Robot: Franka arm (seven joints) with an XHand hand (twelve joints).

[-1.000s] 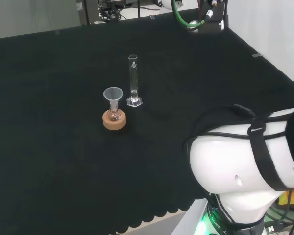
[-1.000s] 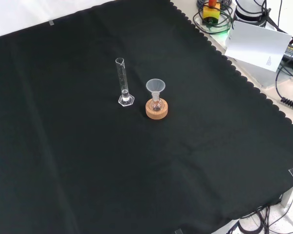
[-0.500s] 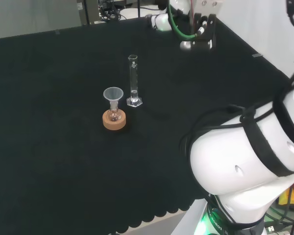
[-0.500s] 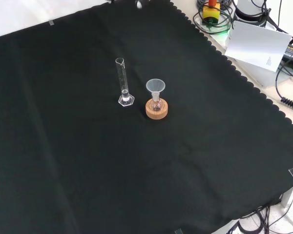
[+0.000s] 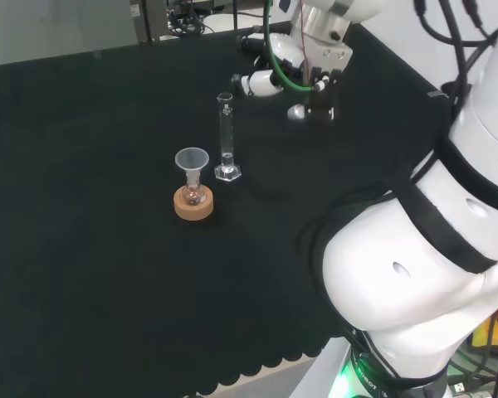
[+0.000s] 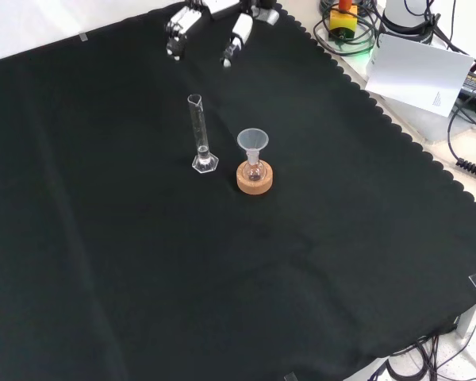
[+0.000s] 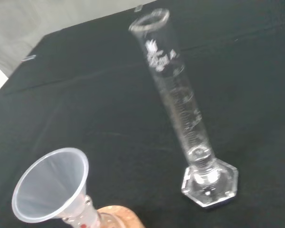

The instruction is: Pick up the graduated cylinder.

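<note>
Wrist view puts the graduated cylinder (image 7: 180,109) close in front of my palm: a tall, thin, clear tube standing upright on a flat hexagonal foot, with printed marks up its wall and a small pour lip at the rim. In the head view it stands near the middle of the black cloth (image 5: 83,274), just beside a small flask with a funnel (image 5: 192,159) in its neck, seated on a cork ring (image 5: 193,205). My hand (image 5: 270,79) hangs above the cloth to the right of the cylinder, apart from it, fingers extended and spread with nothing in them; the front view shows them (image 6: 178,22) pointing down toward the tube. I judge the cylinder light but top-heavy for its narrow foot, rigid, smooth enough to slip, and breakable if it is glass. The best hold looks like the middle of the tube, thumb opposite fingers, closing evenly so I do not tip it into the funnel.
</note>
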